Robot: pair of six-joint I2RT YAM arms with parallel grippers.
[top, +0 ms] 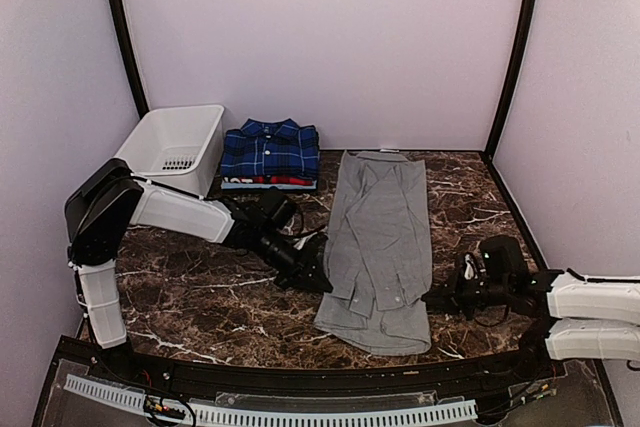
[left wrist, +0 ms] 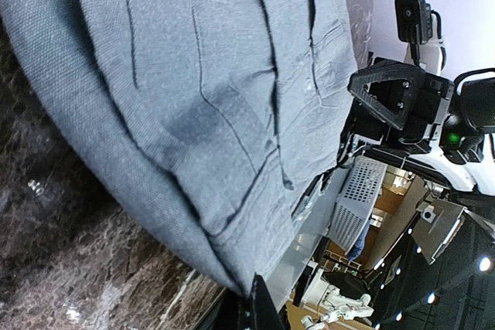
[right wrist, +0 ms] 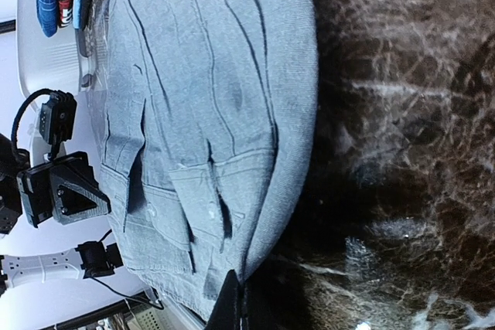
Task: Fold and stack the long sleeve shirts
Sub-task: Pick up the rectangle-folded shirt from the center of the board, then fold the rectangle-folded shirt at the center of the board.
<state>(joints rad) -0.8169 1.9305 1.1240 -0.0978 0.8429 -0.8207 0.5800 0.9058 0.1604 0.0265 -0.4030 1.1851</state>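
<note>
A light grey long sleeve shirt (top: 385, 237) lies lengthwise on the table's middle, its sides folded inward and its cuffs near the front. My left gripper (top: 322, 277) is at the shirt's left edge near the hem. In the left wrist view the gripper (left wrist: 257, 308) is shut, pinching the grey cloth (left wrist: 193, 75). My right gripper (top: 431, 299) is at the shirt's right edge. The right wrist view shows it (right wrist: 241, 307) shut on the folded grey edge (right wrist: 209, 75). A folded dark blue plaid shirt (top: 270, 150) tops a stack with red and white edges (top: 268, 181) at the back.
A white plastic basket (top: 175, 147) stands at the back left beside the stack, on the dark marble table (top: 200, 297). Purple walls close in the sides and back. The opposite arm's black gripper body shows in each wrist view (left wrist: 402, 106) (right wrist: 62, 195).
</note>
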